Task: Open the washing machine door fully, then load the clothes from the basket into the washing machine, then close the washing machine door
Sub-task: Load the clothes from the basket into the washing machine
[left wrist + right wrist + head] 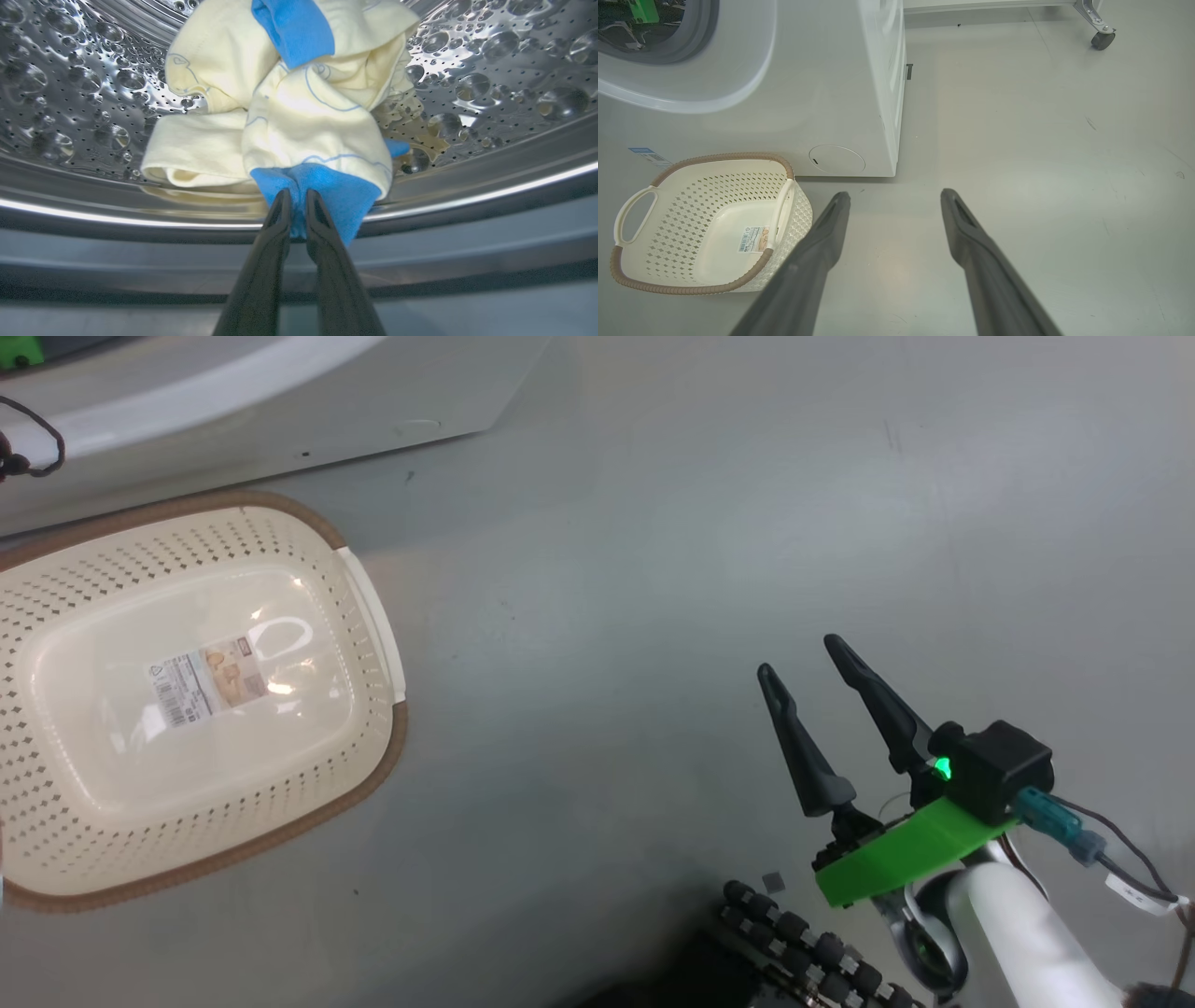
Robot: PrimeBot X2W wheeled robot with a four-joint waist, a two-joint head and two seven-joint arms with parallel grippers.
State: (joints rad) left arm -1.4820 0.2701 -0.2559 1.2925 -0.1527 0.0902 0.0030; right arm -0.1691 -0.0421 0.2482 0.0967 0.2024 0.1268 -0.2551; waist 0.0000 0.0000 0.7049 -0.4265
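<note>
Left end effector (297, 198) has its two dark fingers drawn almost together, pinching the blue hem of the clothes (303, 116). The grip looks taken, though I cannot tell how firm it is. That bundle lies inside the steel drum (70, 74) of the washing machine (840, 93), with its nearest blue edge at the drum's lip. Holding that edge probably serves to move it deeper, so nothing is caught when the door shuts. Loading seems nearly done, and the closing is left to do. The basket (724, 157) stands empty on the floor (1041, 163) just in front of the machine, near enough for a short carry. Right end effector (894, 194) hangs over bare floor beside the basket, spread wide and holding nothing, seemingly parked clear of the work.

Count: one fabric bundle, its garments not separable; three blue patches showing; one basket with two white handles and one label sticker (754, 239); two end effectors, two fingers each; one castor (1101, 40).
</note>
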